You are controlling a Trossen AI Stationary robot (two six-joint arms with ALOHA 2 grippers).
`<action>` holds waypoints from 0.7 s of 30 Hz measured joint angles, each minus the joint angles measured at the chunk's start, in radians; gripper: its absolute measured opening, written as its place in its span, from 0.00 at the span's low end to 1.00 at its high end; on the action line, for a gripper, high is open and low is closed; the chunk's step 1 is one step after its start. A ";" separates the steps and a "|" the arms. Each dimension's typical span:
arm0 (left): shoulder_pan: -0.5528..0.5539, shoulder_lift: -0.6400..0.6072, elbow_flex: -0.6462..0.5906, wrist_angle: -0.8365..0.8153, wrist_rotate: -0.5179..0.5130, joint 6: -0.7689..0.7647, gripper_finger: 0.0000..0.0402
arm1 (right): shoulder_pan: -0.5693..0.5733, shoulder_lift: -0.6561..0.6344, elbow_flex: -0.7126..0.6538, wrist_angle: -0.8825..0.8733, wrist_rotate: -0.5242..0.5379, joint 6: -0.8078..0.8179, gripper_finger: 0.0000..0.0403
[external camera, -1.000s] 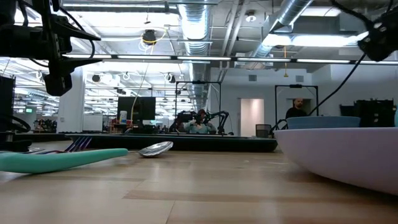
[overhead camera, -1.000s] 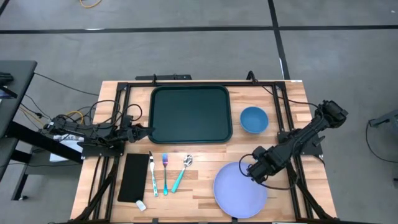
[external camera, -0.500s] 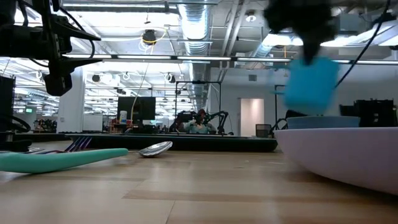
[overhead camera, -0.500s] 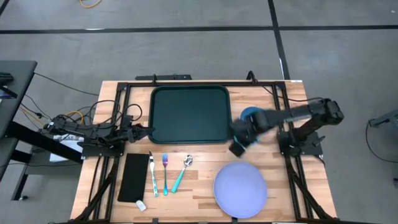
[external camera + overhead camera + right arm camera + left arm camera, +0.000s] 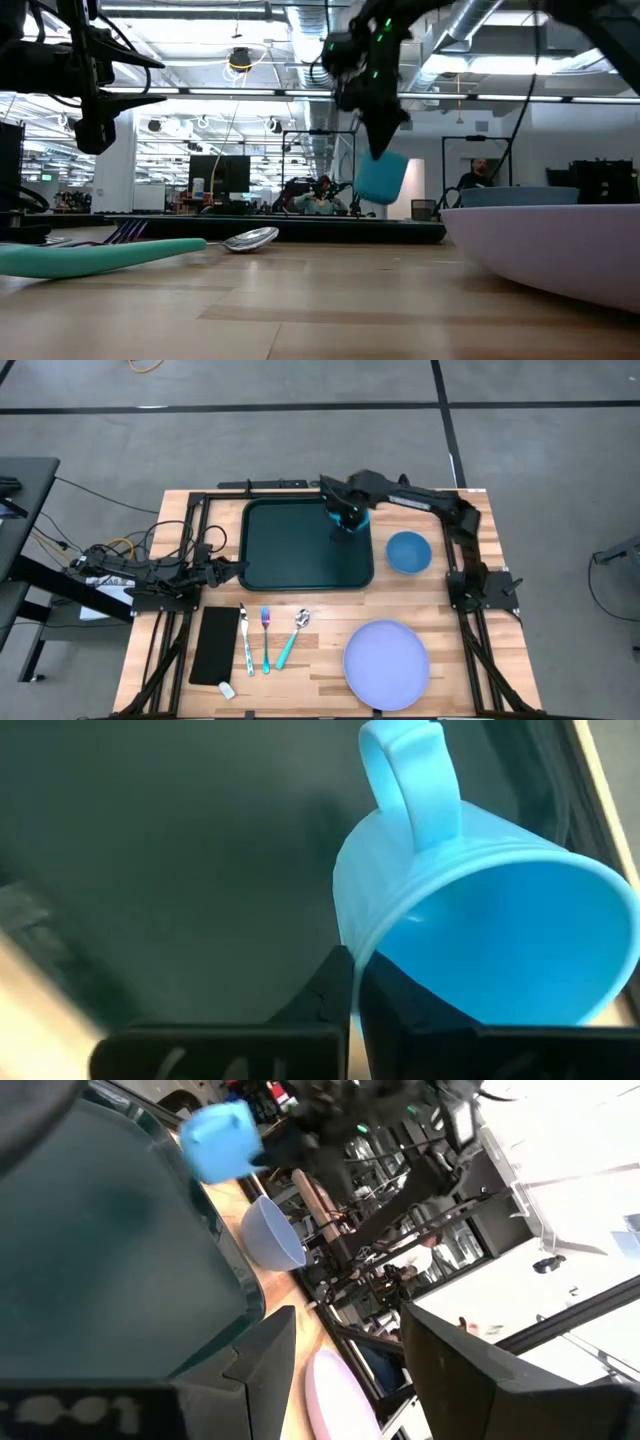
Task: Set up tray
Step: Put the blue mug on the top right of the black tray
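Note:
The dark green tray point(image 5: 300, 550) lies flat at the table's far middle. My right gripper point(image 5: 345, 518) hovers over the tray's far right corner, shut on a light blue cup point(image 5: 470, 890) with a loop handle; the cup point(image 5: 380, 178) also shows in the low view and the cup point(image 5: 220, 1140) in the left wrist view. My left gripper point(image 5: 238, 570) waits part open and raised beside the tray's near left corner, touching nothing; its gap point(image 5: 345, 1330) shows in its own wrist view. My right gripper pinches the cup's rim point(image 5: 352, 952), one finger inside the cup and one outside on its wall, on the side next to the handle point(image 5: 410, 770). The fingers point(image 5: 330, 988) come from above. The cup hangs tilted below them, lifted clear of the tray.
A blue bowl point(image 5: 408, 552) sits right of the tray. A lavender plate point(image 5: 386, 664) lies at the near right. A black napkin point(image 5: 215, 645), a knife point(image 5: 246, 641), a fork point(image 5: 266, 638) and a teal-handled spoon point(image 5: 292, 638) lie near the tray's near left.
My right arm has swung from above the lavender plate toward the far edge and to the left, past the blue bowl, and now stands over the tray's far right corner. The blue cup has travelled with it, held in the air.

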State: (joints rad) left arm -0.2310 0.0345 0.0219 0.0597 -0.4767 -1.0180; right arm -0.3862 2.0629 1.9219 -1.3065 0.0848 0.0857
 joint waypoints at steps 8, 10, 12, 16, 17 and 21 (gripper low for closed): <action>0.000 0.000 0.000 0.000 -0.007 0.002 0.43 | -0.061 0.172 0.127 -0.053 0.030 -0.095 0.00; 0.000 0.000 0.000 0.000 -0.009 0.002 0.43 | -0.067 0.192 0.140 -0.056 0.048 -0.113 0.00; 0.000 0.000 0.000 0.000 -0.010 0.002 0.43 | -0.075 0.204 0.152 -0.048 0.048 -0.121 0.00; 0.000 0.000 0.000 0.000 -0.010 0.002 0.43 | -0.095 0.217 0.153 -0.047 0.052 -0.123 0.00; 0.000 0.000 0.000 0.000 -0.010 0.002 0.43 | -0.101 0.217 0.153 -0.047 0.048 -0.124 0.00; 0.000 0.000 0.000 0.000 -0.010 0.002 0.43 | -0.116 0.217 0.153 -0.041 0.049 -0.124 0.04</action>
State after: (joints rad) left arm -0.2311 0.0345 0.0219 0.0597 -0.4862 -1.0161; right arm -0.5022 2.2795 2.0747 -1.3470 0.1339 -0.0381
